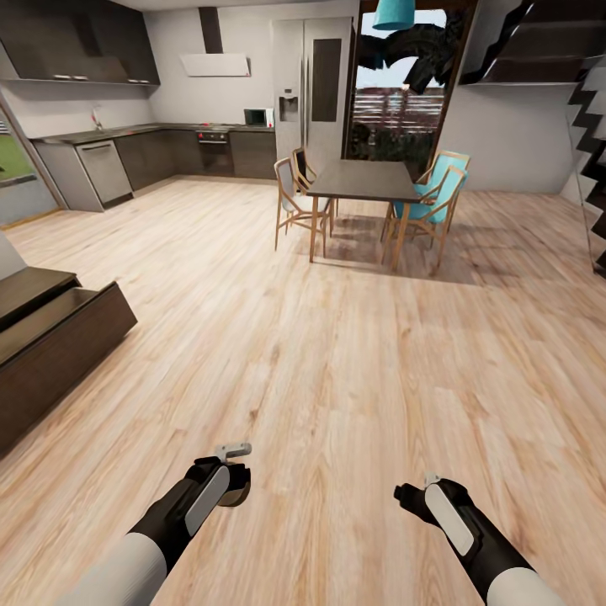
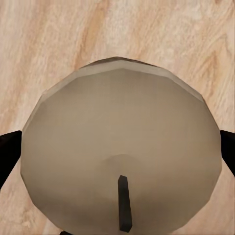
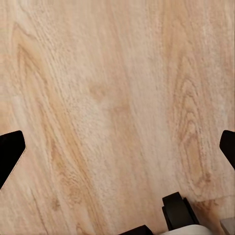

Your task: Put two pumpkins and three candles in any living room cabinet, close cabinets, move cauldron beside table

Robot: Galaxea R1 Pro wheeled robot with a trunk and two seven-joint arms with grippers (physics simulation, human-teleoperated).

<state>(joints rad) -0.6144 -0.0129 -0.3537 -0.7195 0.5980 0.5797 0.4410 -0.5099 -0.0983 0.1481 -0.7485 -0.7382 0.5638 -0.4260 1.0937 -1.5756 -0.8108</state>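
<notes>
Head looks forward; wrists (close) face floor (image 1: 337, 379).

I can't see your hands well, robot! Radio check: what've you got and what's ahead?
Left gripper shut on a candle. Right gripper open, empty. Dark cabinet front-left. Bare wood floor ahead, dining table farther off.

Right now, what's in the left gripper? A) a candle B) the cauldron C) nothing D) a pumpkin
A: the left wrist view shows a cream candle with a dark wick between the left gripper's fingers, over the plank floor.
</notes>
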